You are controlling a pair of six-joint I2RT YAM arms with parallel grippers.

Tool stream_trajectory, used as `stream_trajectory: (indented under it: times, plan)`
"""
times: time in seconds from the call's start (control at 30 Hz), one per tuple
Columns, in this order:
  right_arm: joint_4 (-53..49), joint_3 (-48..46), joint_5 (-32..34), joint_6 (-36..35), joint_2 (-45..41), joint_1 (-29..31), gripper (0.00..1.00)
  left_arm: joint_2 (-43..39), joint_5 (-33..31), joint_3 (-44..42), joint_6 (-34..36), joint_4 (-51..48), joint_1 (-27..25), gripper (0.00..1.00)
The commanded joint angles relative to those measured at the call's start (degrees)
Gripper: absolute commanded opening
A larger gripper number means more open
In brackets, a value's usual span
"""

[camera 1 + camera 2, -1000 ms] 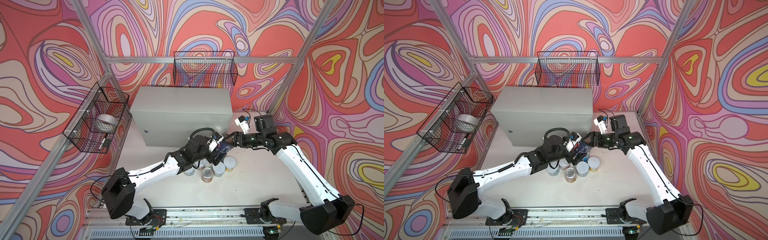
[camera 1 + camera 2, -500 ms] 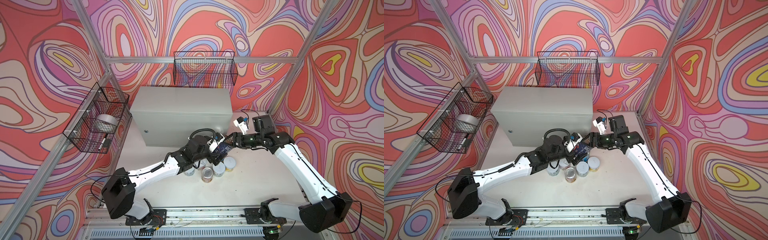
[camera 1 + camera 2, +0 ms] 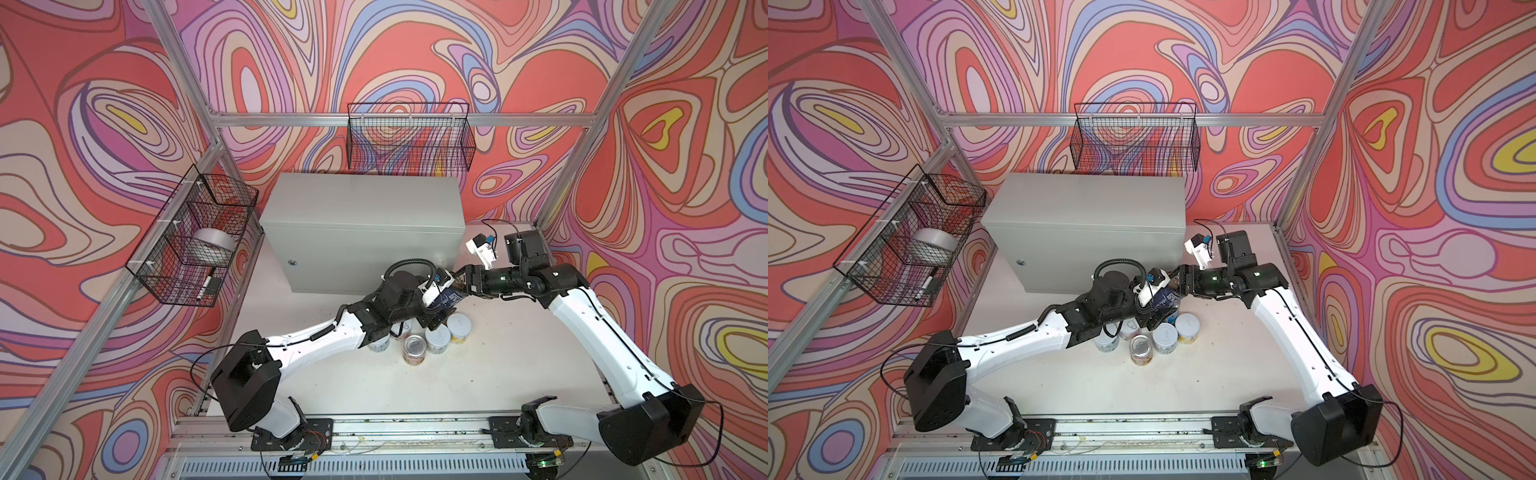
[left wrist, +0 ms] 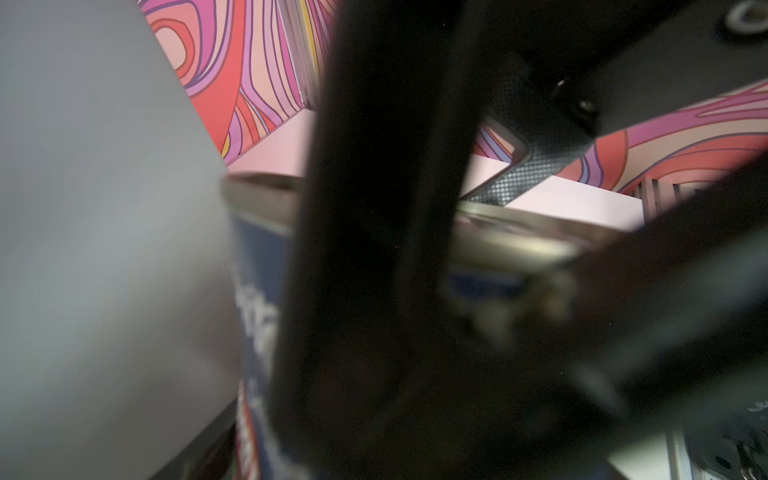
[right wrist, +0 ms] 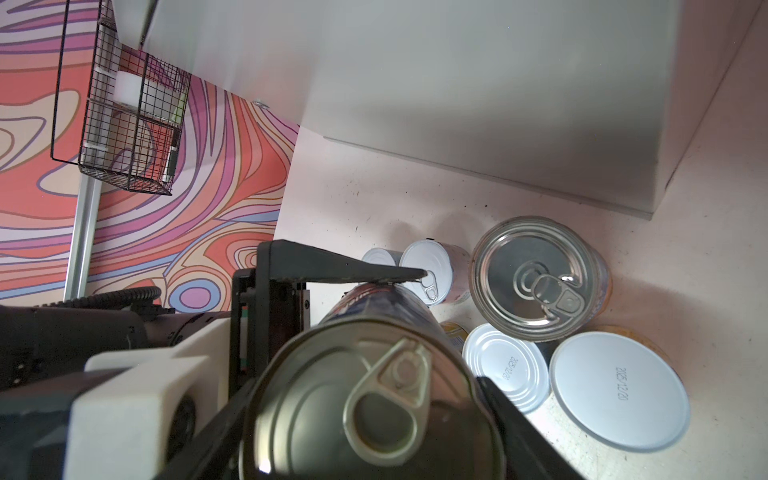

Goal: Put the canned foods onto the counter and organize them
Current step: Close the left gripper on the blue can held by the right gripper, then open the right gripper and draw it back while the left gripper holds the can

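One wire basket [image 3: 195, 241] at far left holds a tape roll [image 3: 214, 245]. Both arms meet before the counter [image 3: 361, 216]. Left gripper [image 3: 441, 306] is at the blue can [image 3: 449, 297], one finger [image 5: 353, 272] touching its side; whether it pinches, I cannot tell. Right gripper [image 3: 460, 286] clamps the can's top end, holding it tilted above the other cans [image 3: 437, 338] clustered on the table [image 3: 519, 374].

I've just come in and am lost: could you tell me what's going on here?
Both arms meet at a tilted blue can above the other cans on the table, before the counter. The right gripper clamps its top end; the left gripper has a finger along its side, but whether it grips is unclear. No can is on the counter yet.
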Motion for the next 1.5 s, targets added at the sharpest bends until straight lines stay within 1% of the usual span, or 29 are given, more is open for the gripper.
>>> stream_trajectory:
  times: [0.0, 0.2, 0.37, 0.5, 0.6, 0.8, 1.03, 1.17, 1.37, 1.47]
  plan:
    - [3.1, 0.64, -3.34, -0.81, -0.88, 0.2, 0.42, 0.63, 0.55, 1.72, 1.23, 1.79, 0.0, 0.84]
    - [2.88, 0.28, -2.87, -1.24, -0.7, 0.16, 0.42, 0.13, 1.79, 1.49, 1.64, 2.59, -0.04, 0.71]
    - [2.43, -0.01, -1.34, -1.64, -0.63, 0.2, 0.45, -0.38, 2.4, 1.04, 1.73, 3.24, -0.07, 0.66]
    - [2.14, -0.12, 0.39, -1.57, -0.9, 0.2, 0.53, -0.89, 2.49, 0.1, 1.53, 4.57, -0.08, 0.63]
    - [1.91, -0.41, 1.51, -1.9, -1.18, 0.2, 0.64, -0.95, 0.91, -0.29, 0.54, 5.45, -0.04, 0.6]
    - [2.19, -0.33, 3.99, -1.46, -1.95, 0.2, 0.73, -1.05, 1.53, -1.69, -1.22, 7.02, -0.04, 0.6]
    - [1.47, 0.33, 5.61, -1.79, -2.22, 0.2, 0.79, -2.24, 0.64, -2.88, -1.4, 7.51, -0.04, 0.59]
    - [1.73, 0.37, 6.66, -1.74, -2.61, 0.2, 0.89, -2.65, 0.07, -3.36, -1.53, 7.74, -0.02, 0.59]
    - [0.09, 0.15, 11.07, -2.1, -2.7, 0.2, 0.91, -4.3, 0.36, -4.79, -1.88, 8.07, -0.08, 0.59]
    - [0.37, -0.09, 11.15, -2.19, -2.92, 0.2, 0.91, -5.6, -0.21, -5.46, -1.75, 7.93, 0.0, 0.59]
